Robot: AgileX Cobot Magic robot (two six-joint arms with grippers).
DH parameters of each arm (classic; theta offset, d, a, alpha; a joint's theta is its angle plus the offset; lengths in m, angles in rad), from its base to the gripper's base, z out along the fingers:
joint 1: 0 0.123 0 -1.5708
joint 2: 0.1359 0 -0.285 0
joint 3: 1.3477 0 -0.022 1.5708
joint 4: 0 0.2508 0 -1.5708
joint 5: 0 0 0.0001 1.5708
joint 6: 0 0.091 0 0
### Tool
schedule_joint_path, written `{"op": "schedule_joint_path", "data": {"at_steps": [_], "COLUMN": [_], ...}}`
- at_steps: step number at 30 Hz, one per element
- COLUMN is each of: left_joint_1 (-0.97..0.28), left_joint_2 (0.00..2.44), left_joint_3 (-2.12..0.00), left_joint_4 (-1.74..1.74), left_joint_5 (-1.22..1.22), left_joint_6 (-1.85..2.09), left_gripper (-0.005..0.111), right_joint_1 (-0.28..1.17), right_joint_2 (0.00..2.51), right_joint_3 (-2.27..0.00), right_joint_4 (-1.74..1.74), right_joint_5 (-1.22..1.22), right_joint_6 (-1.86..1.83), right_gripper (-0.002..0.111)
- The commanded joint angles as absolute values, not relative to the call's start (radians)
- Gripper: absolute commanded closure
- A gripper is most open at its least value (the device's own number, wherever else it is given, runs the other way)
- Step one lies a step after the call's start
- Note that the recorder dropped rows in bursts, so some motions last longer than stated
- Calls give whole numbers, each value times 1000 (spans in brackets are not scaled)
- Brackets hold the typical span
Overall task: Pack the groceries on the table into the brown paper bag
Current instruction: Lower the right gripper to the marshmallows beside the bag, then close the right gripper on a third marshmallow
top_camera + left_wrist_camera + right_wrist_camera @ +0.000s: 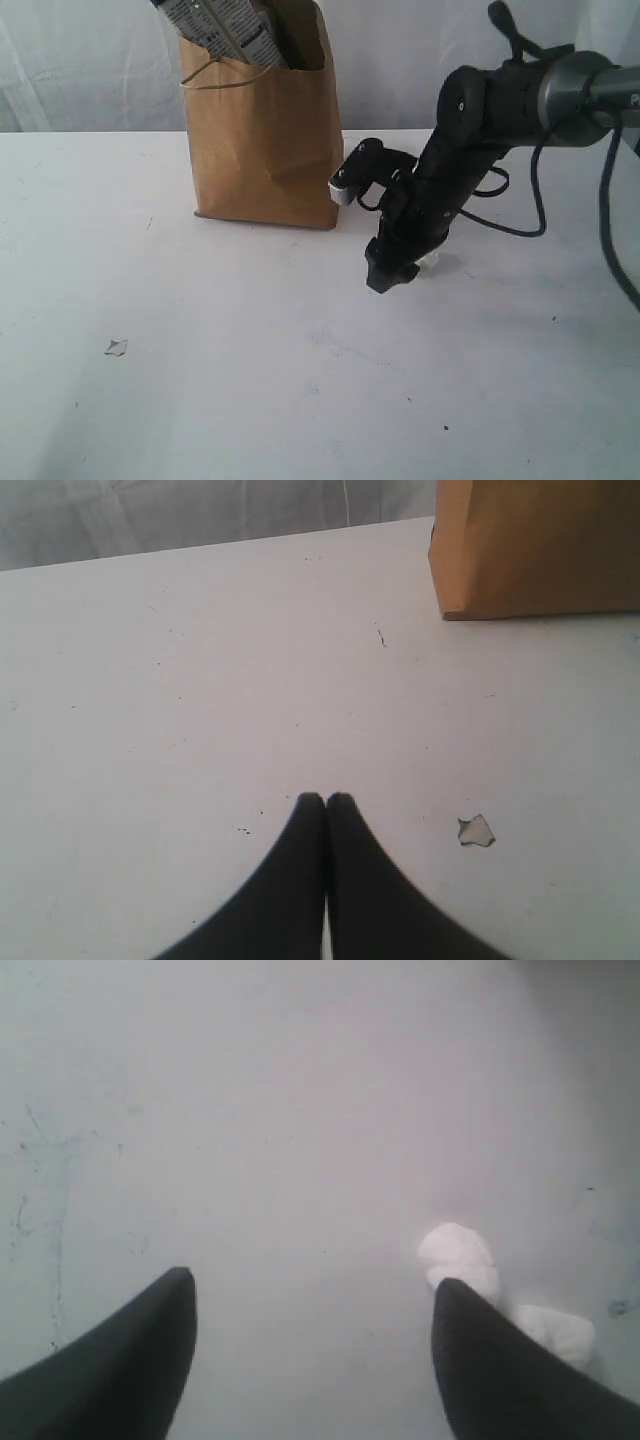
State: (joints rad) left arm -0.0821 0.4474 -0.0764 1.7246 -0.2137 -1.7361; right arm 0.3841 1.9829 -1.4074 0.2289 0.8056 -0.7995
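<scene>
The brown paper bag (265, 140) stands upright at the back of the white table (200, 380); its lower corner shows in the left wrist view (540, 550). A long dark and cream packet (225, 25) sticks out of its top. My right gripper (390, 272) points down at the table to the right of the bag, open (315, 1282) with nothing between its fingers. A small pale blurred object (460, 1255) lies just beside one fingertip; I cannot tell what it is. My left gripper (326, 798) is shut and empty over bare table. The other groceries are out of view.
A small chipped patch marks the tabletop (116, 347), to the front left, and shows close to the left fingers (476, 831). A black cable (530, 215) loops behind the right arm. A pale curtain hangs behind the table.
</scene>
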Motion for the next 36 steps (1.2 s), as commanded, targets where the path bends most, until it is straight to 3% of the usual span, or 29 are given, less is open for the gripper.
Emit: {"op": "schedule_joint_path", "data": {"at_steps": [1,13,26,36], "left_joint_1": [-82,-82,-82,-82], "left_joint_2": [441,441,441,441], "left_joint_3": [-70,-70,-70,-70], "left_joint_4": [1744,1744,1744,1744], "left_joint_5": [-212,-206,-188,-189], "left_joint_6": [-1737,-1737,-1737,-1737], "left_gripper": [107,107,107,107], "right_joint_1": [387,385,346,334], "right_joint_2": [2028,2059,2084,2084], "right_joint_3": [-1405,-1405,-1405,-1405], "right_joint_4": [213,95,93,95], "right_joint_5": [770,553,637,638], "right_joint_6": [-819,-740,-508,-466], "right_gripper": [45,46,47,81]}}
